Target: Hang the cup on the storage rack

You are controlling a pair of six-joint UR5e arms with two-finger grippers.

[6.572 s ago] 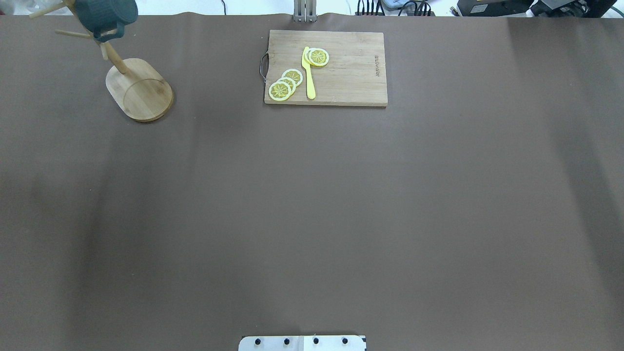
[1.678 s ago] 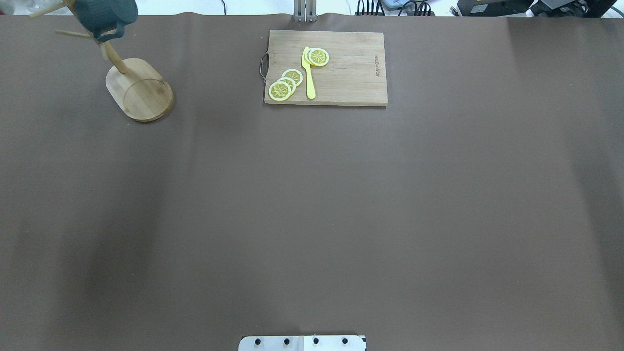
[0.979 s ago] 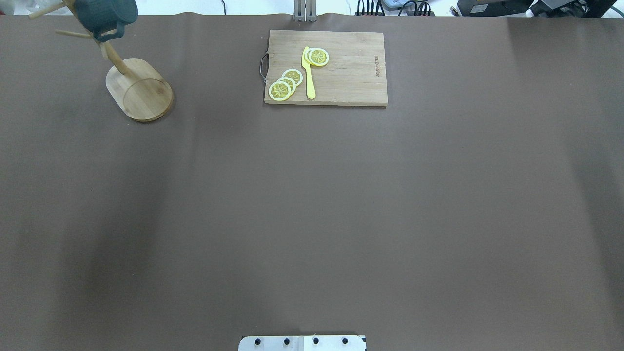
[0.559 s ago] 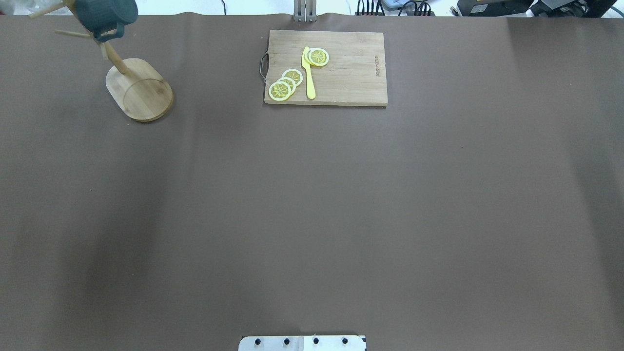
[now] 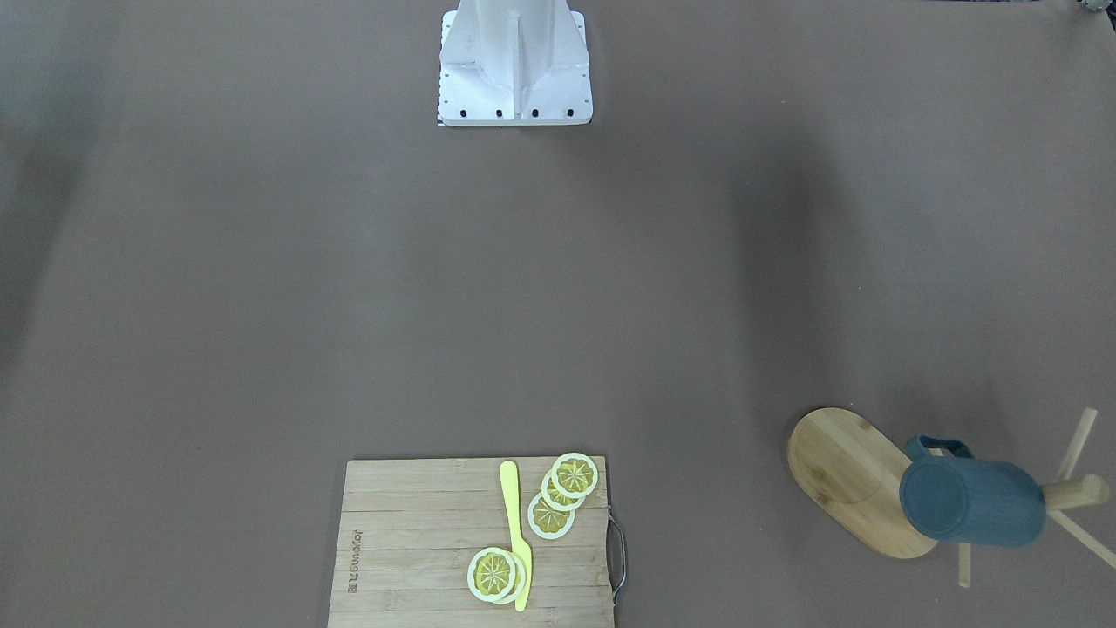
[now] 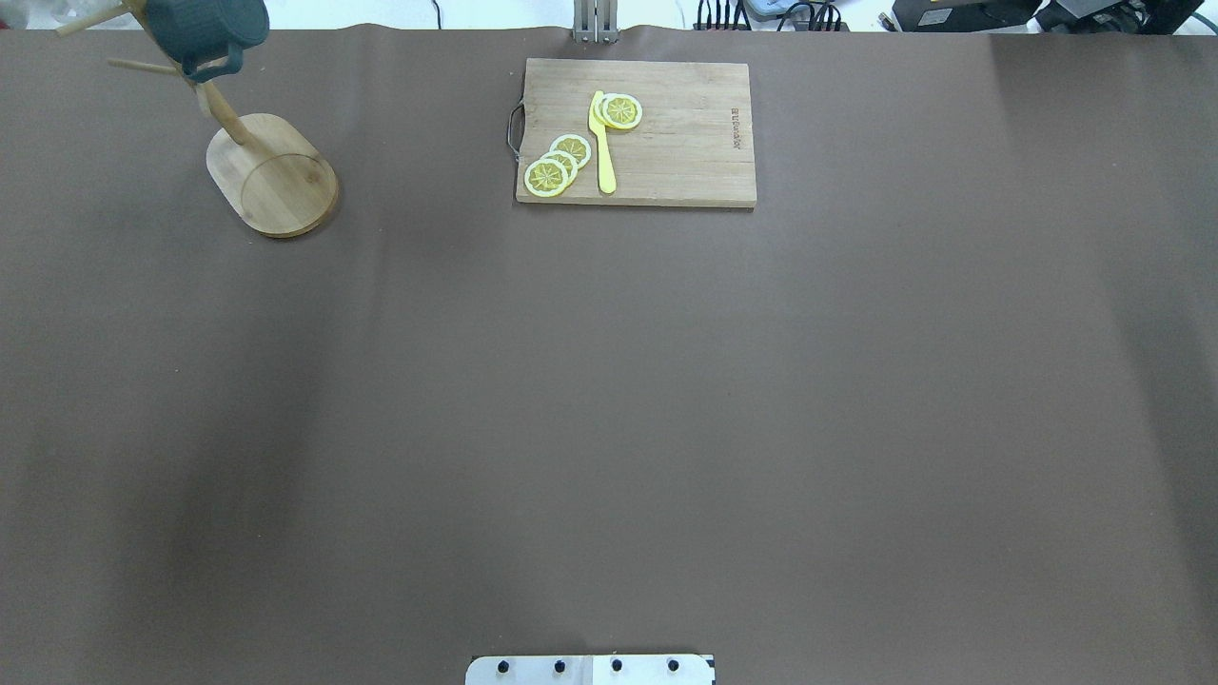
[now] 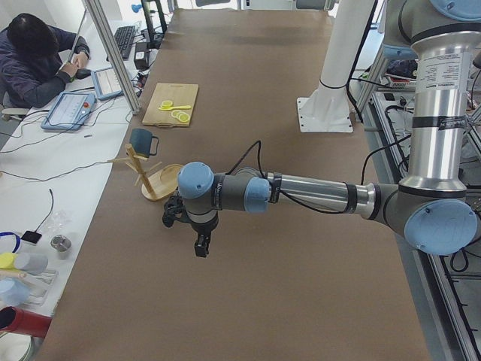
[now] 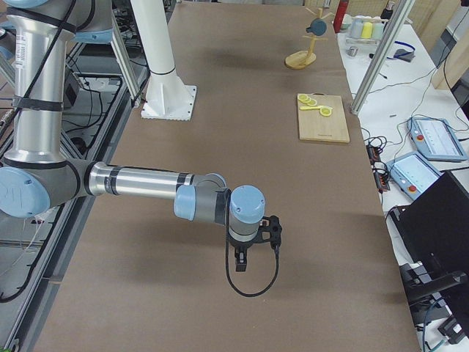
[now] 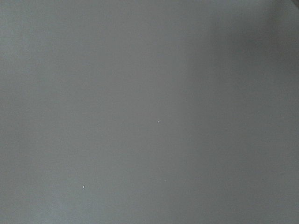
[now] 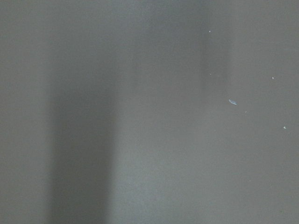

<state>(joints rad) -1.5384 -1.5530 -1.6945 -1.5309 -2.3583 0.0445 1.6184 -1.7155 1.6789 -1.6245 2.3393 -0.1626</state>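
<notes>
Cutting board (image 6: 685, 143), lemon slices (image 6: 546, 177), knife (image 6: 605, 166) sitting well right of storage rack (image 5: 841, 475). Cup (image 5: 972, 504) hanging there, far-left, axis tipped sideways, bottom facing bench (image 5: 558, 305) middle. Left tool (image 7: 201, 247), right tool (image 8: 242, 262) hovering; open/closed can't tell.

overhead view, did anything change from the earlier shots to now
Nothing visibly moved. The cup hangs on the storage rack as before, and the cutting board, lemon slices and yellow knife lie unchanged.
</notes>
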